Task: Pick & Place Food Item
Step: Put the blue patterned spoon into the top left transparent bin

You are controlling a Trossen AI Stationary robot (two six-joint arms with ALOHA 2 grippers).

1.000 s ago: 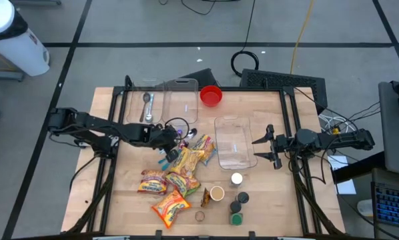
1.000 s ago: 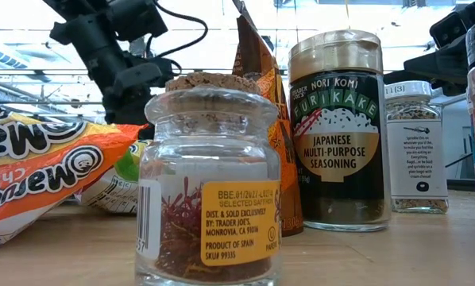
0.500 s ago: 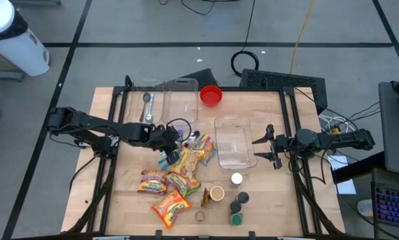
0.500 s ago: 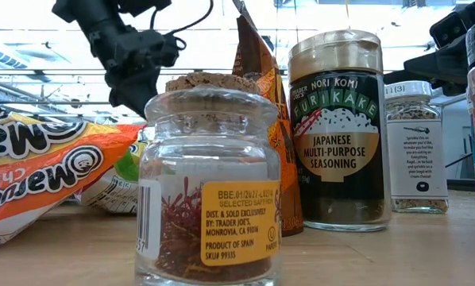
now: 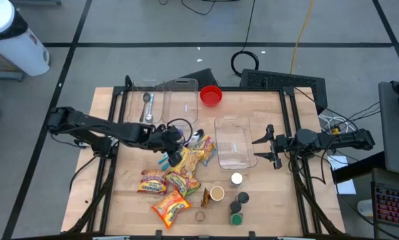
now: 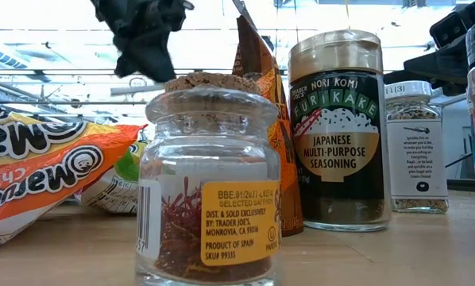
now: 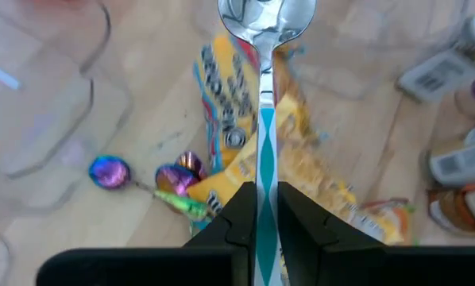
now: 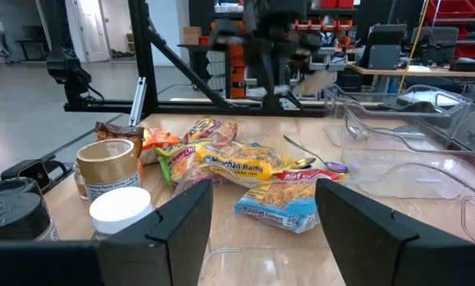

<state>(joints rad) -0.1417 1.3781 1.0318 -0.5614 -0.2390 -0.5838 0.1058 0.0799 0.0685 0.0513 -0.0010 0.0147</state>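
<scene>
Left gripper (image 7: 259,213) is pinching a spoon (image 7: 263,48) at frame centre, lifting it. We are seeing placement remaining; right gripper (image 5: 269,146) is waiting spread at right.

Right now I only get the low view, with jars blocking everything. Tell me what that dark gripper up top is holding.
Observer: That is the left gripper, shut on a spoon by its teal handle.
Operator: Give me what lies under it.
Observer: Noodle packets, in the middle of the table; the spoon's bowl points out over them.
Operator: Report the right arm.
Observer: The right gripper is open and empty, beside a clear tub.
</scene>
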